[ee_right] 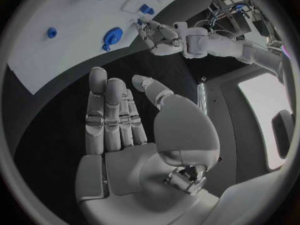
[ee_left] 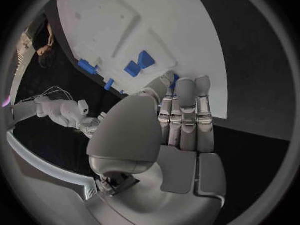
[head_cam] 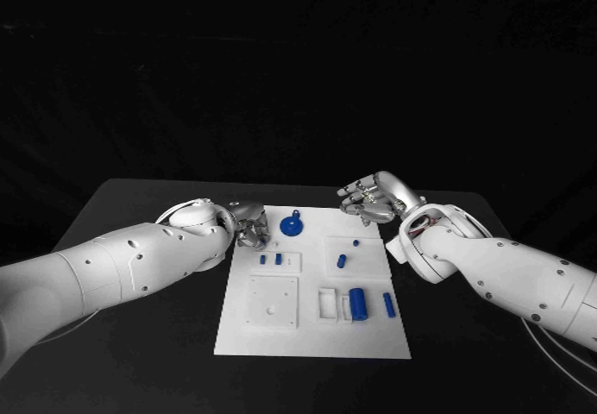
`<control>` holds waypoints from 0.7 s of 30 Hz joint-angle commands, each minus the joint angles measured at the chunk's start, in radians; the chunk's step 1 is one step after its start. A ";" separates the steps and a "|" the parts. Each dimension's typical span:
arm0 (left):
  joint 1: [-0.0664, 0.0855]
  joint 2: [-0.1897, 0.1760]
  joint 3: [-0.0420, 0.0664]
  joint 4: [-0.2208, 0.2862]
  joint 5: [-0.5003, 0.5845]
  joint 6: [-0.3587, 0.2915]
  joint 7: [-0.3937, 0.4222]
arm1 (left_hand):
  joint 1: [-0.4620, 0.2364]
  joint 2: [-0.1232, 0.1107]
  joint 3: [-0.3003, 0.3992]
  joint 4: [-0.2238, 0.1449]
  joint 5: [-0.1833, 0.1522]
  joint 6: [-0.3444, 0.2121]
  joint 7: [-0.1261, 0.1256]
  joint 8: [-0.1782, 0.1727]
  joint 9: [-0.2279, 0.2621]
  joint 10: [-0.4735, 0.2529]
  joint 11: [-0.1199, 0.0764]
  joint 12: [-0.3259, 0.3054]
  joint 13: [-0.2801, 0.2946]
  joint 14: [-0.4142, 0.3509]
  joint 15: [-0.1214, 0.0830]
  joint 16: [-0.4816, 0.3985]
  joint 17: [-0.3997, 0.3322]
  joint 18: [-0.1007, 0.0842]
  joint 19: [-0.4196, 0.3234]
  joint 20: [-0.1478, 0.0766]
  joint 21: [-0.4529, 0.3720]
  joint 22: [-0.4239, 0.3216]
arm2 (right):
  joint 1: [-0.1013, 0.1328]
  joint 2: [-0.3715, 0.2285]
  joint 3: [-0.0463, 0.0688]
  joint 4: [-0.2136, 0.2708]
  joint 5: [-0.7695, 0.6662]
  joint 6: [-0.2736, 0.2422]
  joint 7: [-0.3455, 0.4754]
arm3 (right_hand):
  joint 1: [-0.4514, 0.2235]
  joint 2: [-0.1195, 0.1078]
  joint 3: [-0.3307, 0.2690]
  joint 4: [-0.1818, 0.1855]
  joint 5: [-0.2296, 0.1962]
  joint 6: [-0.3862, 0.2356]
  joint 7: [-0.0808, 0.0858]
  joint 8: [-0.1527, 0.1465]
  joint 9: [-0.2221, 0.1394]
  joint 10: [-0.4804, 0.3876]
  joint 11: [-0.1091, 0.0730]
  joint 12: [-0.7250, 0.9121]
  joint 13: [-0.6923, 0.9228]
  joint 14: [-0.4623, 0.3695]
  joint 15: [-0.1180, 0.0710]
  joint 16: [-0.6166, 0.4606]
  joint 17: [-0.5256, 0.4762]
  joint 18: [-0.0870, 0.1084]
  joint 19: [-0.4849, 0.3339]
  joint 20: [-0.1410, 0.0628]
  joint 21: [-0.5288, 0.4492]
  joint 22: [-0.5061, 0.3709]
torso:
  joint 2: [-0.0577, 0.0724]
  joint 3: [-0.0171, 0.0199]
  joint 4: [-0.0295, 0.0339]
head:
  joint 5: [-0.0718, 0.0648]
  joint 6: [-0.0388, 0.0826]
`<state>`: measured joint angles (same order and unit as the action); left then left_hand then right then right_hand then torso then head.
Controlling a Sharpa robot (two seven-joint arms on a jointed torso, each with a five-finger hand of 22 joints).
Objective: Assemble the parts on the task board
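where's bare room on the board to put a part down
The near strip of the board, below the square recess and the blue cylinder, is bare. The far right corner, beyond the small peg, is also free. Crowded: the far left corner, where the left hand sits beside the round part, and the slots around the cylinder.

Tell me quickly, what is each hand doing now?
Left hand: nearly closed, holding nothing, at the left edge of the white board.
Right hand: nearly closed, holding nothing.
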<state>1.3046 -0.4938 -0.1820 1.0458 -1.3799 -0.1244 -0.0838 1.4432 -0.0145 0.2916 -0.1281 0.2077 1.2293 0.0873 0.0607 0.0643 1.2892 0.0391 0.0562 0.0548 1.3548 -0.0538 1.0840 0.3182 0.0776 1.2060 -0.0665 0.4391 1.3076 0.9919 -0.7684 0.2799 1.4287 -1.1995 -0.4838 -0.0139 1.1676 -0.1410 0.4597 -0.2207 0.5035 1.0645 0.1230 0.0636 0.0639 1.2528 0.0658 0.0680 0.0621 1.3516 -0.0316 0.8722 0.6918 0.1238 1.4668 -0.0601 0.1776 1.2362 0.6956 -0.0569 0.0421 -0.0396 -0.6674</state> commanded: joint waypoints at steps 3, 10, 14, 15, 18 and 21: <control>-0.005 -0.012 0.000 0.015 0.034 -0.080 0.027 | -0.004 0.006 0.003 -0.005 0.007 0.010 0.000 0.003 0.001 0.039 -0.007 0.002 0.004 0.013 -0.001 -0.006 0.004 0.020 0.003 -0.006 0.006 0.021 | 0.000 0.001 0.001 0.001 0.001 0.002 0.014 | -0.003 -0.004 0.002 -0.002 0.004 0.001 0.004 -0.001 0.000 -0.006 -0.001 -0.006 -0.001 -0.004 0.000 0.006 -0.002 0.036 0.031 0.009 -0.003 0.001 | 0.000 -0.0005 0.0002 | -0.001 0.002; -0.005 -0.035 0.010 0.049 0.084 -0.131 0.067 | -0.005 0.005 0.004 -0.008 0.007 0.012 0.000 0.003 0.001 0.041 -0.008 0.002 0.004 0.012 -0.001 -0.011 0.006 0.019 0.000 -0.006 0.006 0.022 | -0.001 0.000 0.001 0.000 0.001 0.001 0.014 | -0.002 -0.004 0.003 -0.002 0.005 0.003 0.004 -0.001 0.000 -0.005 -0.001 -0.006 -0.001 -0.004 0.000 0.006 -0.002 0.036 0.032 0.009 -0.003 0.001 | -0.001 0.0001 0.0014 | -0.003 0.003; -0.005 -0.050 0.015 0.079 0.107 -0.142 0.082 | -0.006 0.004 0.004 -0.009 0.007 0.013 -0.001 0.003 0.001 0.042 -0.008 0.002 0.004 0.013 -0.001 -0.012 0.006 0.018 -0.001 -0.007 0.006 0.022 | -0.001 0.000 0.001 -0.001 0.001 0.001 0.015 | -0.002 -0.004 0.003 -0.002 0.005 0.003 0.004 -0.001 0.000 -0.005 -0.001 -0.006 -0.001 -0.004 0.000 0.006 -0.002 0.036 0.032 0.009 -0.003 0.001 | 0.000 0.0002 0.0007 | -0.003 0.003; -0.005 -0.053 0.016 0.084 0.109 -0.145 0.085 | -0.006 0.004 0.004 -0.009 0.007 0.013 -0.001 0.003 0.001 0.042 -0.008 0.002 0.004 0.013 -0.001 -0.012 0.006 0.018 -0.001 -0.007 0.006 0.022 | -0.001 0.000 0.001 -0.001 0.001 0.001 0.014 | -0.002 -0.004 0.003 -0.002 0.005 0.003 0.004 -0.001 0.000 -0.005 -0.001 -0.006 -0.001 -0.004 0.000 0.006 -0.002 0.036 0.032 0.009 -0.003 0.001 | 0.000 -0.0001 0.0006 | -0.003 0.002; -0.005 -0.060 0.019 0.101 0.117 -0.152 0.097 | -0.006 0.004 0.004 -0.011 0.007 0.013 -0.001 0.003 0.001 0.043 -0.008 0.002 0.004 0.014 -0.002 -0.013 0.008 0.018 -0.001 -0.007 0.007 0.022 | -0.001 0.000 0.001 -0.001 0.001 0.001 0.015 | -0.002 -0.004 0.003 -0.002 0.005 0.003 0.004 -0.001 0.000 -0.005 -0.001 -0.006 -0.001 -0.004 0.000 0.006 -0.002 0.036 0.032 0.009 -0.003 0.001 | 0.000 -0.0009 0.0009 | -0.004 0.002; -0.005 -0.066 0.022 0.114 0.125 -0.150 0.108 | -0.003 0.004 0.006 -0.016 0.008 0.014 -0.001 0.002 0.001 0.044 -0.008 0.002 0.004 0.014 -0.002 -0.015 0.009 0.018 -0.002 -0.008 0.009 0.022 | -0.001 -0.001 0.001 -0.001 0.001 0.002 0.014 | -0.002 -0.004 0.003 -0.002 0.005 0.003 0.004 -0.001 0.000 -0.005 -0.001 -0.006 -0.001 -0.004 0.000 0.006 -0.002 0.036 0.032 0.009 -0.003 0.001 | -0.001 0.0000 0.0007 | -0.004 0.001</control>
<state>1.2999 -0.5589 -0.1615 1.1527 -1.2881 -0.2464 -0.0152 1.4430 -0.0149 0.2987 -0.1382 0.2117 1.2379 0.0856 0.0607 0.0640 1.2937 0.0409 0.0523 0.0548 1.3634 -0.0549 1.0724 0.3259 0.0765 1.2060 -0.0663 0.4431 1.3076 0.9916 -0.7689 0.2799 1.4266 -1.1979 -0.4843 -0.0104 1.1676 -0.1410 0.4597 -0.2207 0.5035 1.0643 0.1227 0.0636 0.0639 1.2528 0.0658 0.0681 0.0621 1.3516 -0.0316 0.8722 0.6918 0.1238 1.4668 -0.0601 0.1776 1.2359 0.6951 -0.0570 0.0430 -0.0433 -0.6654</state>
